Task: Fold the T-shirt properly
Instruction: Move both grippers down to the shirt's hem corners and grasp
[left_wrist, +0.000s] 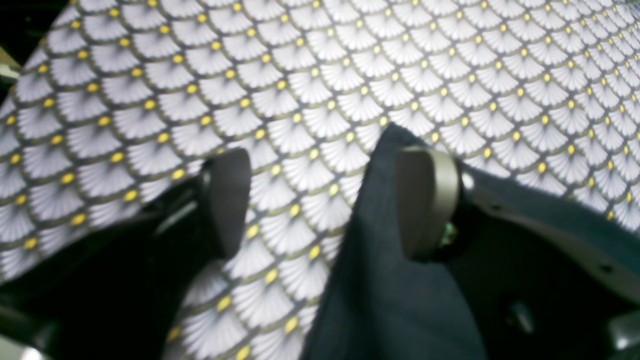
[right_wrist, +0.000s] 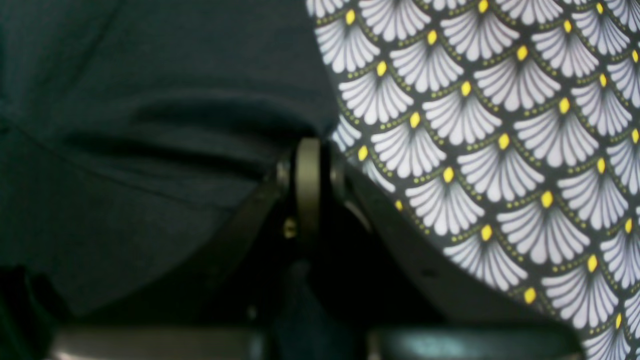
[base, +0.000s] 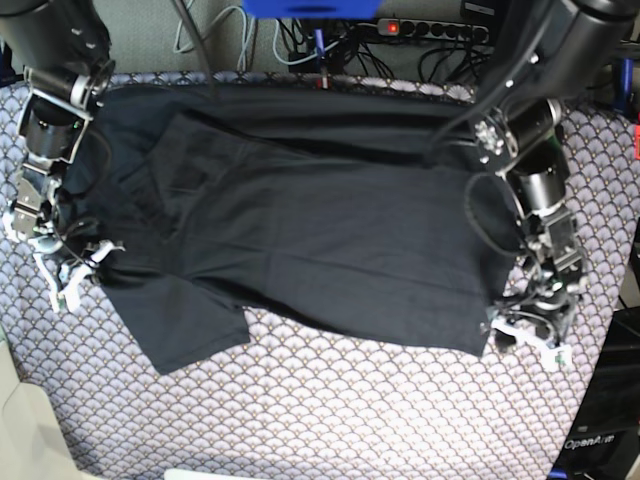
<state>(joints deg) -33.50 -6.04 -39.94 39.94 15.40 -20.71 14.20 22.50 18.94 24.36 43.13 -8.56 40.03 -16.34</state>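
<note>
The black T-shirt (base: 320, 220) lies spread and wrinkled across the table, with one sleeve (base: 190, 325) pointing to the near left. My right gripper (base: 75, 262) sits at the shirt's left edge. In the right wrist view its jaws are pressed together (right_wrist: 308, 150) where the dark cloth (right_wrist: 150, 100) meets the tips. My left gripper (base: 525, 335) is at the shirt's near right corner. The left wrist view shows it open (left_wrist: 327, 200), with a corner of the T-shirt (left_wrist: 385, 280) lying against one finger (left_wrist: 427, 200) and patterned cloth in the gap.
The scallop-print tablecloth (base: 350, 420) covers the table, seen also under both wrists as tablecloth (left_wrist: 300, 75) and tablecloth (right_wrist: 500, 150). A power strip with cables (base: 430, 30) runs behind the far edge. A beige surface (base: 20, 430) shows at the near left corner.
</note>
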